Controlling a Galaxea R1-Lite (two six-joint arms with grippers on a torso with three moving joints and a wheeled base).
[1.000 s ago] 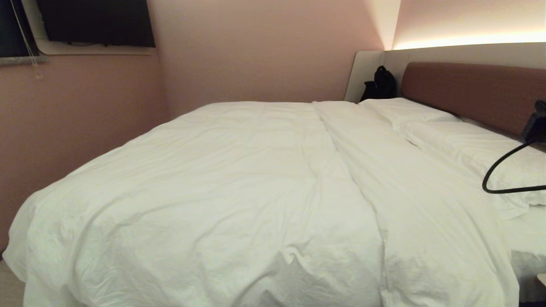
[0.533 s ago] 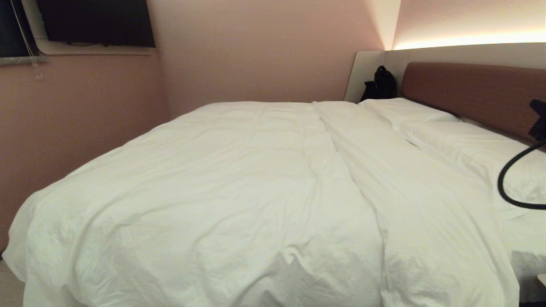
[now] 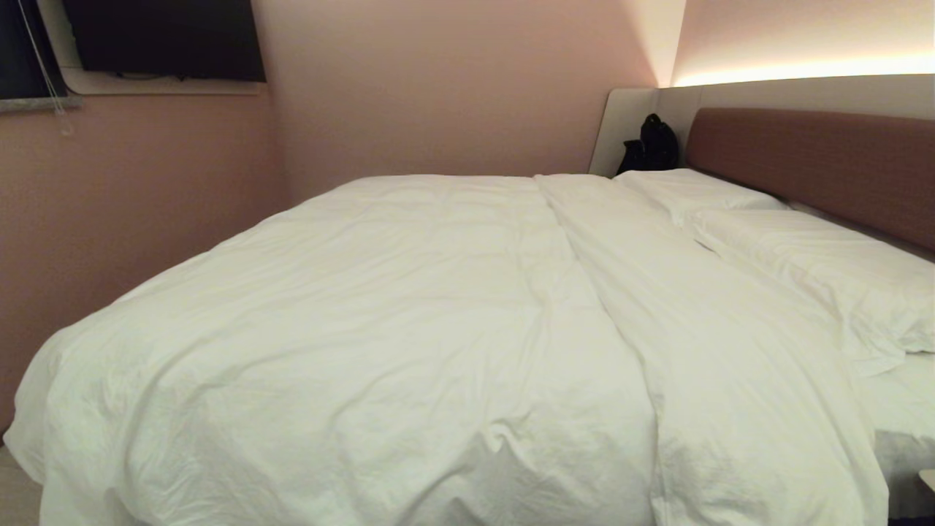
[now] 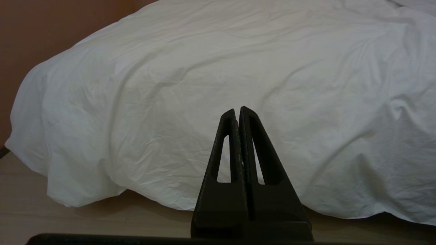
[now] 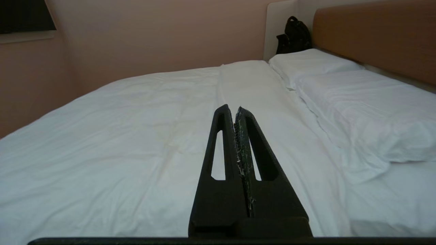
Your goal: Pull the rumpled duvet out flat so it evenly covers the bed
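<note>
The white duvet (image 3: 409, 321) lies spread over the bed (image 3: 902, 446), mildly creased, its near edge draped over the side toward the floor (image 4: 102, 160). A folded band runs across it below the pillows (image 3: 657, 307). No arm shows in the head view. My left gripper (image 4: 237, 110) is shut and empty, low in front of the hanging duvet edge, apart from it. My right gripper (image 5: 231, 109) is shut and empty, held above the duvet (image 5: 119, 143), pointing across the bed.
Two white pillows (image 3: 803, 256) lie against the brown headboard (image 3: 818, 161). A black bag (image 3: 650, 146) sits in the far corner. A pink wall (image 3: 146, 190) runs along the far left side. Pale wood floor (image 4: 68, 221) shows under the duvet's hem. A dark screen (image 3: 164, 36) hangs on the wall.
The right arm and its black cable, seen at the head view's right edge over the pillows, have drawn away to the right and left that view. The duvet has not moved.
</note>
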